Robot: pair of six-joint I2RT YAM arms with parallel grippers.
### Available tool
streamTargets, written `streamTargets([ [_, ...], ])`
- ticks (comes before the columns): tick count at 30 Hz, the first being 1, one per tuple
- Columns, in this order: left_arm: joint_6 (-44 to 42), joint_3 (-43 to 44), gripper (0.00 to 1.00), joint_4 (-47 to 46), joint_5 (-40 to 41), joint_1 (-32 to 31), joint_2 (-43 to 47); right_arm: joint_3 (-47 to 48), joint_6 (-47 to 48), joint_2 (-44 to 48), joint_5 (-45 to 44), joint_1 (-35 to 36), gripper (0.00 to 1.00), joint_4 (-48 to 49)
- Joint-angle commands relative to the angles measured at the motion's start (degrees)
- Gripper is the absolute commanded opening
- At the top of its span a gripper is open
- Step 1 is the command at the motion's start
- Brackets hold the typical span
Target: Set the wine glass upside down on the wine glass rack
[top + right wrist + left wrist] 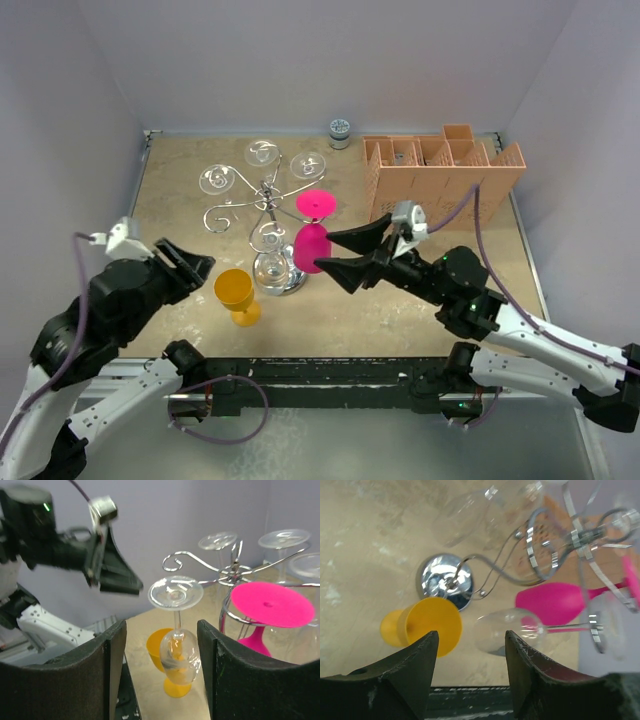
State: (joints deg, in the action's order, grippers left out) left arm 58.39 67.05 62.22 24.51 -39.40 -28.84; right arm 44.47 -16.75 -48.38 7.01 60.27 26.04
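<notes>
- Wine glass rack (267, 192): shiny silver wire stand with a round mirrored base, a central post and curled arms. We found it mid-table, with clear glasses (218, 180) hanging from it.
- Right gripper (325, 250): jaws stood part open and gripped nothing, tips just beside the pink bowl.
- Left gripper (200, 265): jaws were parted and empty, near the upright yellow glass (235, 290).
- Pink wine glass (312, 243): opaque magenta. We logged it hung on the rack's right side, long axis vertical, foot up and mouth down.

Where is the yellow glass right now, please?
In the top view, the yellow glass stands upright on the table, just left of the wine glass rack's base.
</notes>
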Motion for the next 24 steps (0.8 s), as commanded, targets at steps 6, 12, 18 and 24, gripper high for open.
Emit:
streamTargets([
  [6,1.12,-7.94,0.52,8.82,-2.25,0.02,-10.14,4.75,-2.75,5.84,-14.96,0.29,0.61,-4.41],
  [12,1.76,-10.97,0.43,8.18,-0.41,0.02,-11.88,3.04,-4.30,8.55,-16.19,0.29,0.61,-5.71],
  [18,2.66,-12.70,0.39,8.15,0.81,0.02,-14.26,2.32,-4.34,10.40,-16.59,0.29,0.61,-6.95],
  [24,3.62,-15.90,0.30,5.76,0.92,0.02,-15.40,1.84,-4.58,11.79,-17.60,0.29,0.61,-7.24],
])
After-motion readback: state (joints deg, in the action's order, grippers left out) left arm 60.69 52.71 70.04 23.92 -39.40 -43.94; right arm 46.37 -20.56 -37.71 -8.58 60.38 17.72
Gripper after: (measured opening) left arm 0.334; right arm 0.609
